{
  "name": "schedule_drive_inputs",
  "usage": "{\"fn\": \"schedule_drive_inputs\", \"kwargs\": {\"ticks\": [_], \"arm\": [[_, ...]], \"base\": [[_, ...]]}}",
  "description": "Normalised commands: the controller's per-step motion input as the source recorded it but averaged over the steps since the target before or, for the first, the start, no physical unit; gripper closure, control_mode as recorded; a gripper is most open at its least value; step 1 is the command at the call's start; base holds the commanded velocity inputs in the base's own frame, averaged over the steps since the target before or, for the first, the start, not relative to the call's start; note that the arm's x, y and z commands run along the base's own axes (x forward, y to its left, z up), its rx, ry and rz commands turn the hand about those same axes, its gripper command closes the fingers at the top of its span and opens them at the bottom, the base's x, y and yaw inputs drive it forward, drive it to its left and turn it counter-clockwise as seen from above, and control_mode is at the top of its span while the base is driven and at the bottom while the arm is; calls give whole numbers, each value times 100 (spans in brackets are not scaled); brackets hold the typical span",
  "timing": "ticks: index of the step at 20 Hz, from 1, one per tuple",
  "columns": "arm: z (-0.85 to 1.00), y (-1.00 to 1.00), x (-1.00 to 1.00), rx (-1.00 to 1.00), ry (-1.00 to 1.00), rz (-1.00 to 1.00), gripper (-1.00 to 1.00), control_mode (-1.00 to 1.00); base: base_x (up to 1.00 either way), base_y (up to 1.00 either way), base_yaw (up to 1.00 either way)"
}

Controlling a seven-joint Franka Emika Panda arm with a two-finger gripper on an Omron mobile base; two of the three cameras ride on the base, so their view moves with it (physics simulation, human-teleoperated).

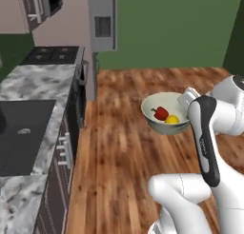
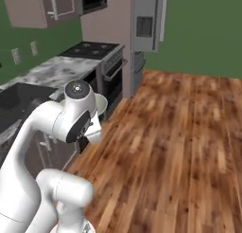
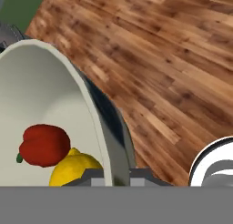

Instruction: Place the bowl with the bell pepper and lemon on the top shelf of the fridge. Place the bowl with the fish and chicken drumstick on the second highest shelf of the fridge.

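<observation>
The bowl [image 1: 164, 115] is showing a cream-white inside and a mottled olive-grey outside. In it, the bell pepper [image 1: 161, 113] is gleaming glossy red with a dark green stem, touching the bright yellow lemon [image 1: 172, 119]. The floor [image 1: 124, 147] is running in warm brown wood planks — streaked light and dark. The table [image 1: 40, 81] is showing grey-white marbling; the far wall [image 1: 171, 24] is showing flat green.

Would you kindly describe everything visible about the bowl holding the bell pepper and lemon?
The bowl is deep and round, cream-white inside with a mottled olive-grey outside. It is carried in the air above the wooden floor, roughly upright, with the gripper clamped over its rim. The red bell pepper and yellow lemon lie touching at its bottom.
</observation>
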Motion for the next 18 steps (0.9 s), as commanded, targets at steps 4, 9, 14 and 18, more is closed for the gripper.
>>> {"fn": "schedule_drive_inputs", "kwargs": {"ticks": [4,9,14,18], "arm": [[0,0,0,0,0,0,100,100],[0,0,0,0,0,0,100,100],[0,0,0,0,0,0,100,100],[0,0,0,0,0,0,100,100]], "base": [[99,-20,-51],[100,-38,-39],[100,-23,-19],[100,-11,-14]]}}
